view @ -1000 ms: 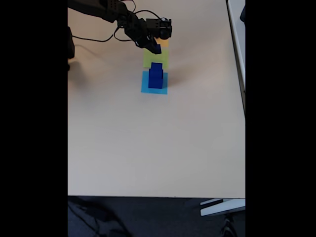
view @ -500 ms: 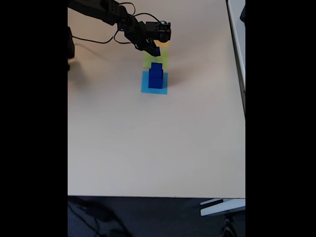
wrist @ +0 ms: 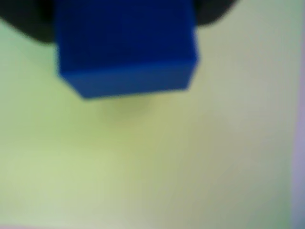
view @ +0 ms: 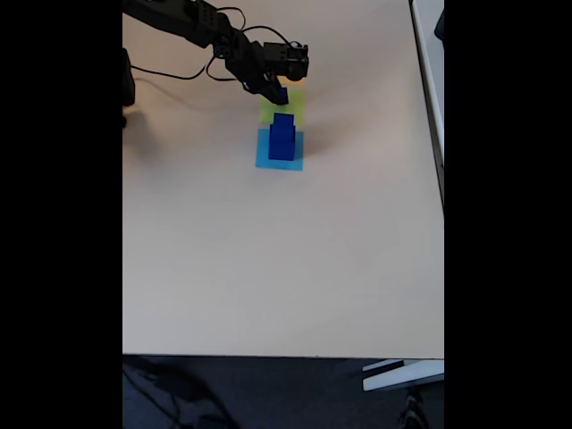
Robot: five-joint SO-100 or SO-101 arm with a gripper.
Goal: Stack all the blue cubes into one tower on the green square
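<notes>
The black two-finger gripper [view: 278,89] is closed on a small solid dark-blue cube [wrist: 125,45], which in the wrist view sits between its dark blurred fingers at the top edge. The cube hangs over the flat lime-green paper square [wrist: 152,162]; whether it touches the paper cannot be told. In the fixed view the black arm [view: 192,22] reaches in from the upper left, its gripper pointing down at the far edge of the green square [view: 282,109]. Just beside that square on the near side, a stepped tower of dark-blue cubes [view: 282,138] stands upright on a flat light-blue paper square [view: 279,154], all on the beige table [view: 286,259].
</notes>
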